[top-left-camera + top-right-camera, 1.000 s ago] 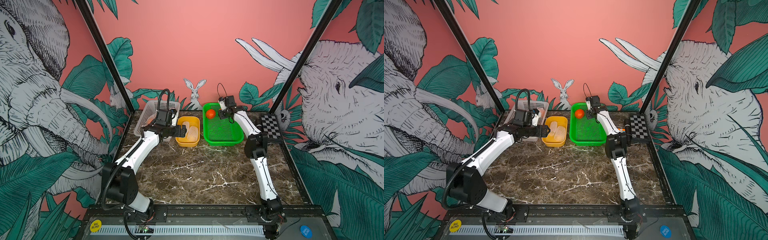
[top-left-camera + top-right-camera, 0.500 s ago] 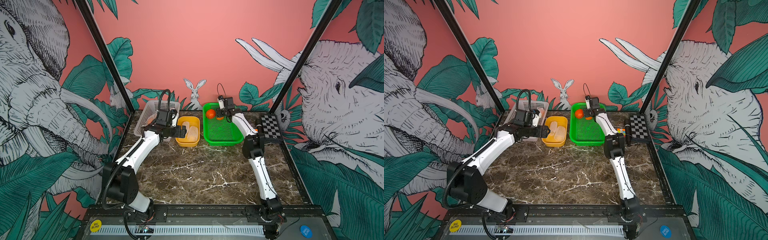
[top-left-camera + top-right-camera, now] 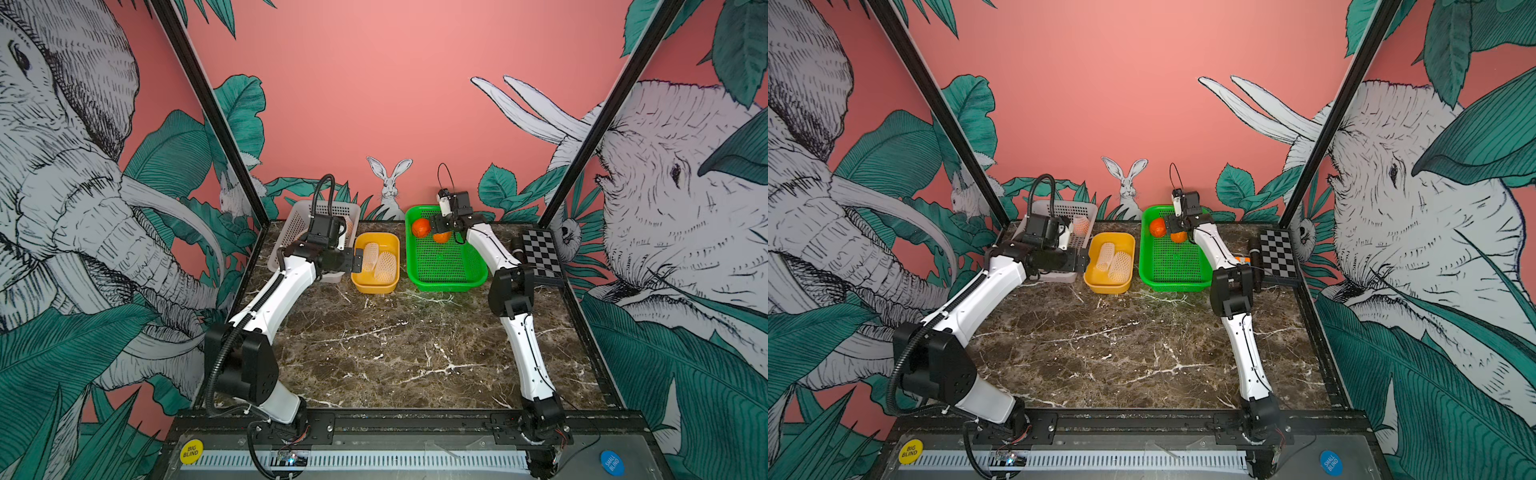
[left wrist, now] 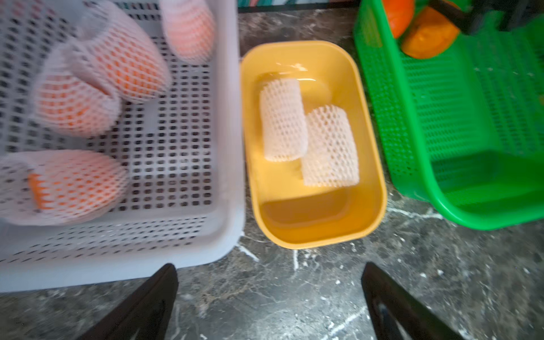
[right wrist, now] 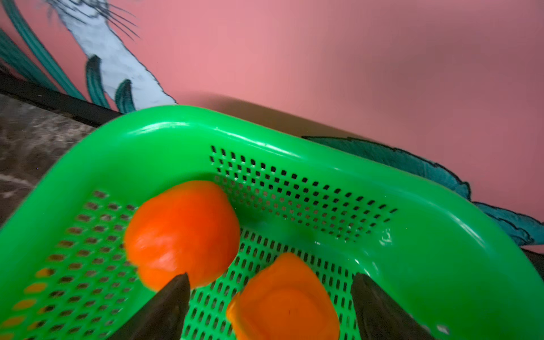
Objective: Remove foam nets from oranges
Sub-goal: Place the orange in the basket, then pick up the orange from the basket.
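Nearest you is the dark marble tabletop [image 3: 395, 353], with both arms reaching away toward 12 o'clock. Your left gripper [image 4: 269, 282] hovers at about 11 o'clock, jaws spread wide and holding nothing, at the 9 o'clock side of the yellow tub [image 3: 376, 286]. In that tub lie two empty foam nets [image 4: 282, 120], side by side and touching. Just beside the tub, at its 10 o'clock, sits the white basket [image 4: 188, 241], and in the left wrist view you get four netted oranges [image 4: 73, 103] inside it, a bit blurred. Swing to 1 o'clock for the green basket [image 3: 449, 282]. At its far end sit two bare oranges [image 3: 421, 227], close together near the far-left corner. Your right gripper [image 3: 436, 224] hangs over the nearer bare orange [image 5: 282, 300], jaws wide on either side of it with a gap showing each side, so it grips nothing. Out at 2 o'clock, a checkerboard [image 3: 540, 253] sits at the tabletop's edge.
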Controlling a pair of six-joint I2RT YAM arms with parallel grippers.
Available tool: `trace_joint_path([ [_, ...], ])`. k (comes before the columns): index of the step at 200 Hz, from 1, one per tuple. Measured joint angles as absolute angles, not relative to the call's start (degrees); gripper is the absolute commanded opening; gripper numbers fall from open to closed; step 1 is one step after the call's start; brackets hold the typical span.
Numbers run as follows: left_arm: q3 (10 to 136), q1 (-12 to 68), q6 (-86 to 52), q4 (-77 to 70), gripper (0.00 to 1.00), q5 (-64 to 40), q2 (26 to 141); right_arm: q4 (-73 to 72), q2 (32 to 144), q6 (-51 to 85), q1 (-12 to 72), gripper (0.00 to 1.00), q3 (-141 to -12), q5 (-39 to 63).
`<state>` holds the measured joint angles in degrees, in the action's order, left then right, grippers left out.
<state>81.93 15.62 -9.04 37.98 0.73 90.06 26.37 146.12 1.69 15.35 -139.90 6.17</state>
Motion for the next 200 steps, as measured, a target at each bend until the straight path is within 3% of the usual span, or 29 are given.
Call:
trace_joint_path([
  [41,94.3,8.8,-8.4,45.2,0.99,10.1,99.2,21.4,120.8,6.1,17.4,0.98,-112.2,9.2],
  [66,99.7,5.5,-8.5,48.0,0.99,13.1,105.0,18.4,111.9,8.0,21.1,0.99,-101.2,10.7],
  [121,109.7,-0.3,-9.6,51.5,0.99,12.6,114.8,17.8,108.9,10.0,25.2,0.99,-87.6,13.5],
  [200,113.1,-3.0,-10.9,52.9,0.99,8.9,122.7,17.0,106.1,10.3,24.7,0.99,-86.8,14.0],
])
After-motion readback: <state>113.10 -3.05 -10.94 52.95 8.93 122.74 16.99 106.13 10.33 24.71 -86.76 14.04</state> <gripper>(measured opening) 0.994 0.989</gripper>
